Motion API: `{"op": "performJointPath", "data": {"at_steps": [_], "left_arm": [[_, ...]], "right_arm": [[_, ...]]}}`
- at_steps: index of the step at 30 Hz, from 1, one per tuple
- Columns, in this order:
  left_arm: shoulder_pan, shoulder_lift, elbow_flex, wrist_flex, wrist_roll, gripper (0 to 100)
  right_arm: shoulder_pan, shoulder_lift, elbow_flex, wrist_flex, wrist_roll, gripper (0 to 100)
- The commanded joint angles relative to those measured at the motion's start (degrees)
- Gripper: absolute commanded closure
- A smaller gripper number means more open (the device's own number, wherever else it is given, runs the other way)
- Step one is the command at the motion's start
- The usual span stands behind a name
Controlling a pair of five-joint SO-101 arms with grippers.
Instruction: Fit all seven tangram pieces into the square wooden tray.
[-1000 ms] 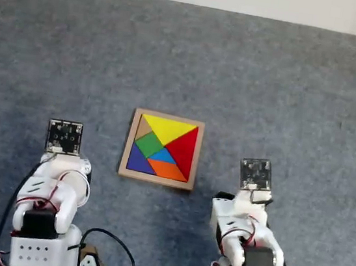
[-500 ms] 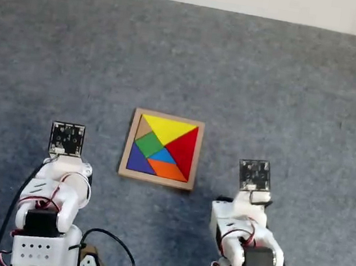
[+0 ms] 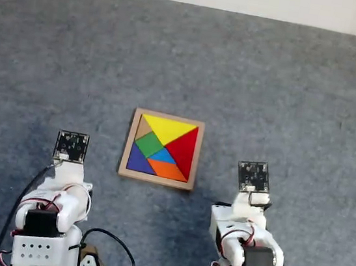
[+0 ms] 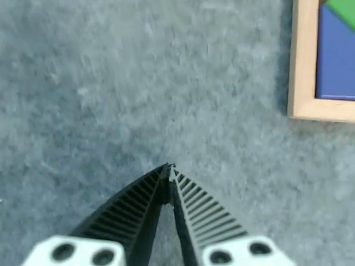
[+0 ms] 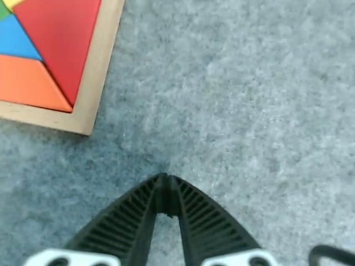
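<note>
Surveying from above: the risk lay in any further contact. A nudge of the tray (image 3: 125, 147) by either arm would likely slide it over the grey worktop (image 3: 276, 87) or lift a seated piece out of its place. Tray contents, seven items: tan piece (image 3: 143, 128), yellow piece (image 3: 165, 129), red piece (image 3: 183, 148), green piece (image 3: 148, 144), light blue piece (image 3: 163, 155), orange piece (image 3: 168, 170), blue piece (image 3: 136, 160). All lay flat inside the rim, with no gap that could be made out. The task was judged done. The tray sat between the left arm (image 3: 50, 203) and right arm (image 3: 244, 237), apart from both.

Left wrist view: left fingers (image 4: 197, 202) were closed tip to tip, holding nothing, over bare worktop. A tray corner (image 4: 302, 66) lay near but apart, with the blue piece (image 4: 335, 61) seated against the rim. A sweep toward that corner would likely push the tray askew.

Right wrist view: right fingers (image 5: 201, 213) were closed and empty, over bare worktop. The opposite tray corner (image 5: 101, 69) held the red piece (image 5: 61, 39), orange piece (image 5: 25, 80) and light blue piece (image 5: 14, 39), all flush. The same hazard applied here.
</note>
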Motion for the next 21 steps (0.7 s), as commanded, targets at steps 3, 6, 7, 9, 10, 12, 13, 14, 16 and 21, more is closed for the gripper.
{"op": "performJointPath", "data": {"at_steps": [3, 6, 7, 9, 10, 12, 13, 14, 16, 21], "left_arm": [[-8.13, -2.77, 1.19, 0.44, -0.44, 99], [-7.87, -2.77, 1.19, 0.53, -0.44, 99], [-6.81, -2.77, 1.19, 0.53, -0.35, 99], [-4.09, -2.68, 1.19, 0.53, -0.35, 99], [-2.51, -2.68, 1.19, 0.53, -0.35, 99], [0.04, -2.68, 1.19, 0.53, -0.44, 99], [0.92, -2.68, 1.19, 0.53, -0.44, 99], [1.63, -2.68, 1.19, 0.53, -0.53, 99], [2.51, -2.68, 1.19, 0.53, -0.53, 99], [2.24, -2.77, 1.19, 0.53, -0.35, 99]], "right_arm": [[0.57, -1.01, 6.55, 0.22, 0.18, 99.2], [0.57, -1.01, 6.55, 0.22, 0.0, 99.2], [0.57, -1.01, 6.55, 0.22, 0.0, 99.2], [0.57, -1.01, 6.55, 0.22, 0.0, 99.2], [0.57, -1.01, 6.55, 0.22, 0.0, 99.2], [0.57, -1.01, 6.55, 0.22, 0.0, 99.2], [0.57, -1.01, 6.55, 0.22, 0.0, 99.2], [0.57, -1.01, 6.55, 0.22, 0.0, 99.2], [0.57, -1.01, 6.55, 0.22, 0.0, 99.2], [0.57, -1.01, 6.55, 0.22, 0.0, 99.2]]}}
